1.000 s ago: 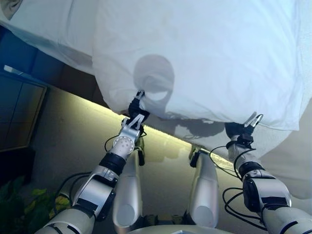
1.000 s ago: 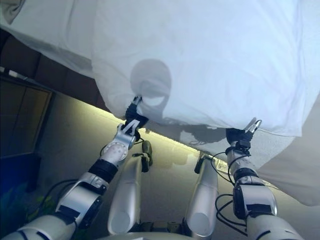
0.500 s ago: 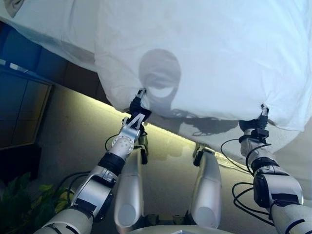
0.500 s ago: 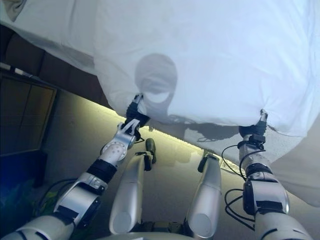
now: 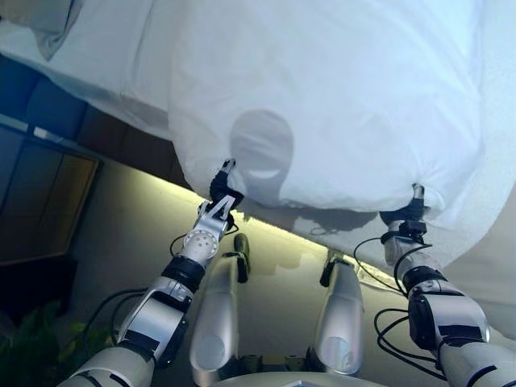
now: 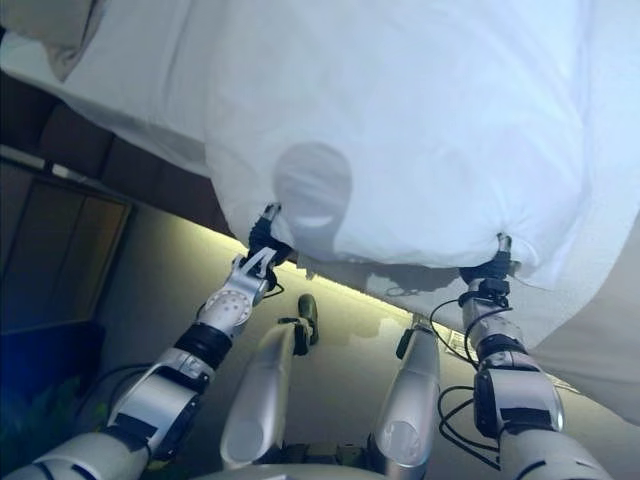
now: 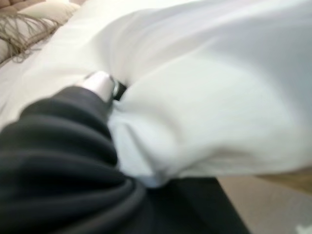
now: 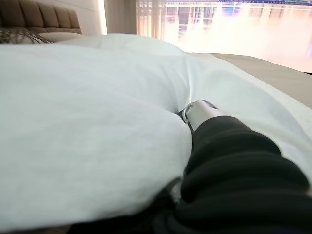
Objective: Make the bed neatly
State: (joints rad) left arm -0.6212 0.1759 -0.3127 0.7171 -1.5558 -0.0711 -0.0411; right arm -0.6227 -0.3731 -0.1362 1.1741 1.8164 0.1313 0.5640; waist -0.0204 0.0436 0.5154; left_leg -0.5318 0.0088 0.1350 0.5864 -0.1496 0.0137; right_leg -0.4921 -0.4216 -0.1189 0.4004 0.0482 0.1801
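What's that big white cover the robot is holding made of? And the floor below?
The duvet looks like soft matte cotton-type fabric: it puffs, creases and bunches where each robot hand grips its edge. The floor looks like smooth polished stone or tile, since it mirrors a strip of light.

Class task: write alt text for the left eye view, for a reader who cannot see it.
Two robot hands, left robot hand and right robot hand, grip the near edge of a puffy white duvet that covers the bed.

The duvet [image 5: 339,105] is soft, matt white cloth, lightly creased.
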